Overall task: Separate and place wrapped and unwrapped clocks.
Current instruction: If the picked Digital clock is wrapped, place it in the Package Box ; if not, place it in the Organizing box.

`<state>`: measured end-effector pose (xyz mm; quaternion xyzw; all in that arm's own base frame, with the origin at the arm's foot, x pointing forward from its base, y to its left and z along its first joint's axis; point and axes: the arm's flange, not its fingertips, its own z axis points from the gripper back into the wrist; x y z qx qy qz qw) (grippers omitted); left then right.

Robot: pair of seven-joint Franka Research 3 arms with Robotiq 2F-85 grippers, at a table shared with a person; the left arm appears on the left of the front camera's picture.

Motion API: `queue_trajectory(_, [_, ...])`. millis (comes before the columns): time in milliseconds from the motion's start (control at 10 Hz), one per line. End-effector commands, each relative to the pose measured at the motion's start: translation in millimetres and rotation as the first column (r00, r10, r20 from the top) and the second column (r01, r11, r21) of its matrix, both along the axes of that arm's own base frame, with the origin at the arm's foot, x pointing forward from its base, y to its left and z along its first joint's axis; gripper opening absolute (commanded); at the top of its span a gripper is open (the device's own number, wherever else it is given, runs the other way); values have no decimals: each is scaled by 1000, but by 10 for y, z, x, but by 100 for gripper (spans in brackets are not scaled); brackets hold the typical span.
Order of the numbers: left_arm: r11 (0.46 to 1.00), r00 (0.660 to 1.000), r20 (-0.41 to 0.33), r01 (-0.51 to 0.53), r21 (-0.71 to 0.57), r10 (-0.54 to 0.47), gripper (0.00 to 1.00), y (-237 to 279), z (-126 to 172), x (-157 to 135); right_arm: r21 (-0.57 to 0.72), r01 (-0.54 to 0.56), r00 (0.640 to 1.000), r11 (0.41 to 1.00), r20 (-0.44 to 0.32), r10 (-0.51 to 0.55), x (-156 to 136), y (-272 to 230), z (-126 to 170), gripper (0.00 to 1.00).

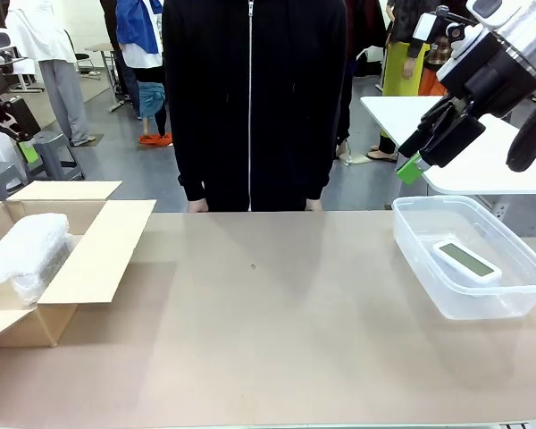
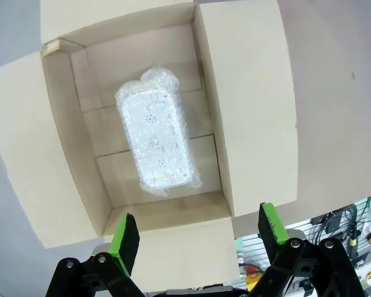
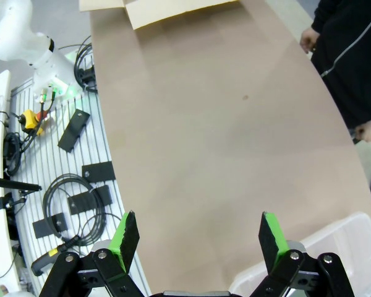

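- clocks look sorted: a wrapped clock (image 2: 156, 137) lies in the cardboard box (image 1: 98, 255) at the table's left end, the bare clock (image 1: 465, 260) sits in the clear plastic tub (image 1: 429, 268) at the right end.
- left gripper (image 2: 198, 232) hangs right above the box, jaws spread wide, holding nothing.
- right gripper (image 1: 422, 152) is up high over the tub, jaws wide apart too, empty.
- risk, as i judge it: dropping straight down, the left pads could snag a box flap or crush the bubble wrap; a low swing by the right arm could knock the light tub.
- table (image 1: 268, 331) is plain brown board, bare between box and tub.
- a person (image 1: 250, 98) in black stands beyond the table; past them, grey floor, stools, another white table.
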<state>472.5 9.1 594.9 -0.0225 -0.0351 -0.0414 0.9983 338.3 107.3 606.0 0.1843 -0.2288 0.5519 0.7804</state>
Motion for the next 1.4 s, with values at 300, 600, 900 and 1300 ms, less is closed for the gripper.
queue_trajectory(300, [1000, 1000, -4, 2, 0, -2, 100, -8, -12, 3, 15, -11, 1000, 1000, -1, 11, 9, 0, -6, 100])
queue_trajectory(600, [1000, 1000, -4, 2, 0, -2, 100, -8, -12, 3, 15, -11, 1000, 1000, -1, 11, 9, 0, -6, 100])
queue_trajectory(900, [1000, 1000, -4, 2, 0, -2, 100, -8, -12, 3, 15, -11, 1000, 1000, -1, 11, 9, 0, -6, 100])
queue_trajectory(1300, [1000, 1000, -4, 2, 0, -2, 100, -8, -12, 3, 15, -11, 1000, 1000, -1, 11, 9, 0, -6, 100])
